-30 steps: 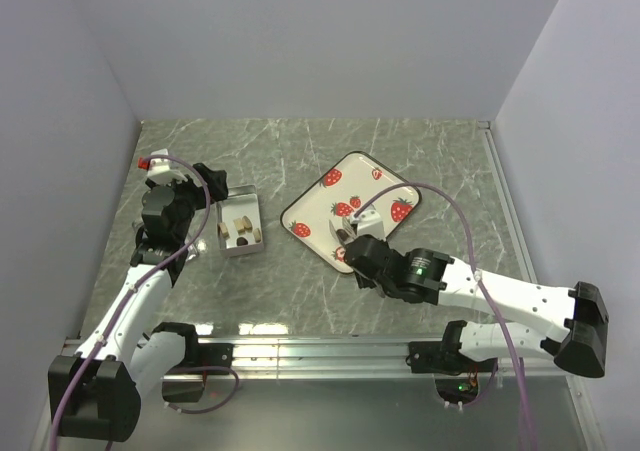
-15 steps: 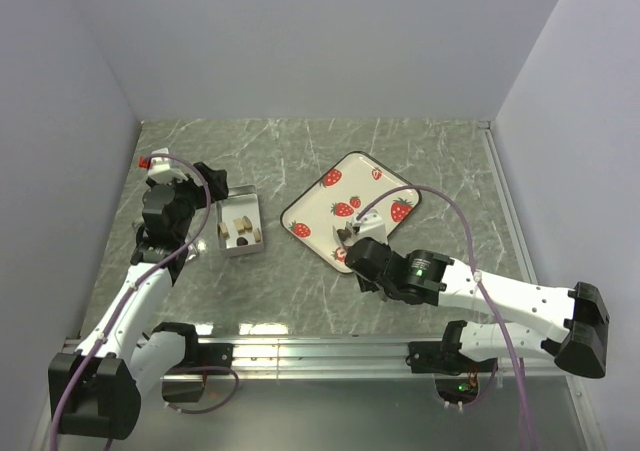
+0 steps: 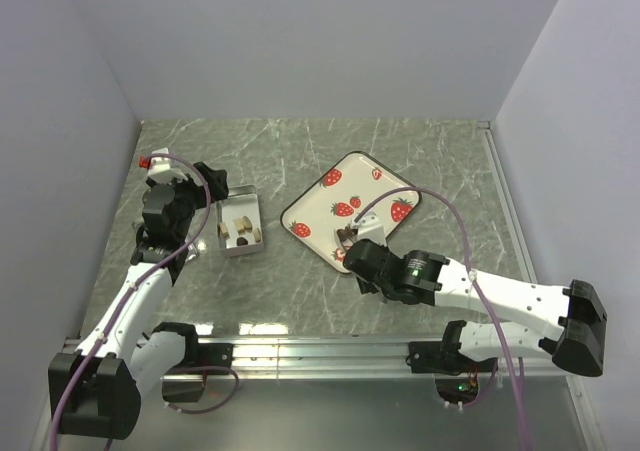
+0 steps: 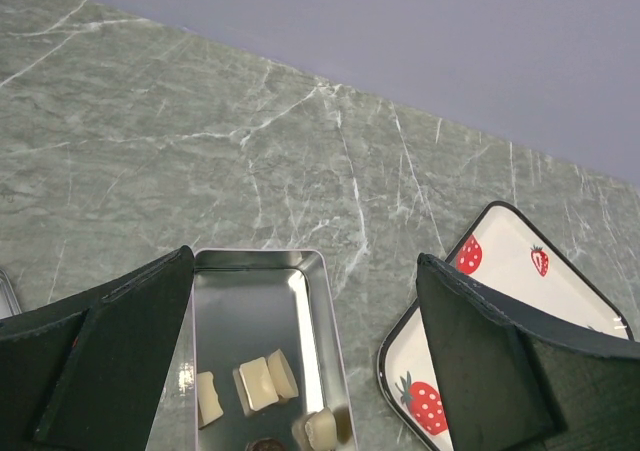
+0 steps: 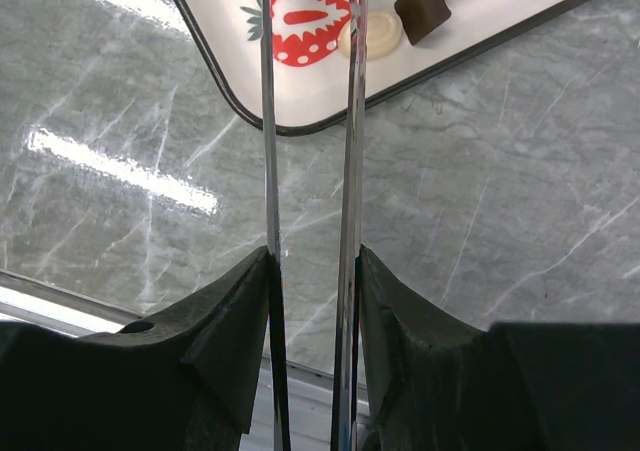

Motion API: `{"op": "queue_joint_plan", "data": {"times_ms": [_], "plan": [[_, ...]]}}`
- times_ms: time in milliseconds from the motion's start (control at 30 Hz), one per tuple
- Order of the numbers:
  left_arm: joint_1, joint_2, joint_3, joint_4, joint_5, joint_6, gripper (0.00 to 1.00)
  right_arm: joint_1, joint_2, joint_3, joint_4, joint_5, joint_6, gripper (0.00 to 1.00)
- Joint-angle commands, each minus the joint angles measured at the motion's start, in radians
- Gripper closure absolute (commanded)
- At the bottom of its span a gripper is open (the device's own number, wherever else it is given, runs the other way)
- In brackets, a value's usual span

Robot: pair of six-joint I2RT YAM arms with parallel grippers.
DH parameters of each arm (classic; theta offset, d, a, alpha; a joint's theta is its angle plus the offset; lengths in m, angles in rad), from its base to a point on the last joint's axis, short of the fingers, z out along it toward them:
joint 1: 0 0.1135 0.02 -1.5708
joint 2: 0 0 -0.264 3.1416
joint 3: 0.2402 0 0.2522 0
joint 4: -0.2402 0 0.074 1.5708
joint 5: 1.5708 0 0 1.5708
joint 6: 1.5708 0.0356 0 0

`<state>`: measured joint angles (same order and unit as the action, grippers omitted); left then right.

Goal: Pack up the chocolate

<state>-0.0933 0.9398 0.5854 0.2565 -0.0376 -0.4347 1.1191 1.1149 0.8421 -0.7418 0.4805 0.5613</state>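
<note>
The right claw (image 5: 312,256), clamped on tweezers (image 5: 268,171), has slid slightly near-left. The chocolate (image 5: 422,9) lies on the tray (image 5: 212,1), apparently not yet picked. Far left, the left claw (image 4: 305,261) hangs wide open and empty over the part-filled tin (image 4: 245,306).

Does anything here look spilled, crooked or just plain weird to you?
Nothing spilled or broken. The strawberry tray sits cornerwise to the table's edges, which looks a little askew. Chocolates lie only in the tin and on the tray. The right end effector pinches thin metal tweezers.
</note>
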Motion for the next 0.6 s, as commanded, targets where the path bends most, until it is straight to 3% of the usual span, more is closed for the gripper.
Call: {"op": "queue_joint_plan", "data": {"times_ms": [0, 567], "plan": [[-0.003, -0.006, 0.042, 0.026, 0.019, -0.001, 0.01, -0.005, 0.026, 0.002, 0.022, 0.018, 0.017, 0.54], [-0.003, -0.004, 0.042, 0.027, 0.022, 0.001, 0.01, -0.036, 0.071, 0.006, 0.058, 0.007, -0.008, 0.54]]}}
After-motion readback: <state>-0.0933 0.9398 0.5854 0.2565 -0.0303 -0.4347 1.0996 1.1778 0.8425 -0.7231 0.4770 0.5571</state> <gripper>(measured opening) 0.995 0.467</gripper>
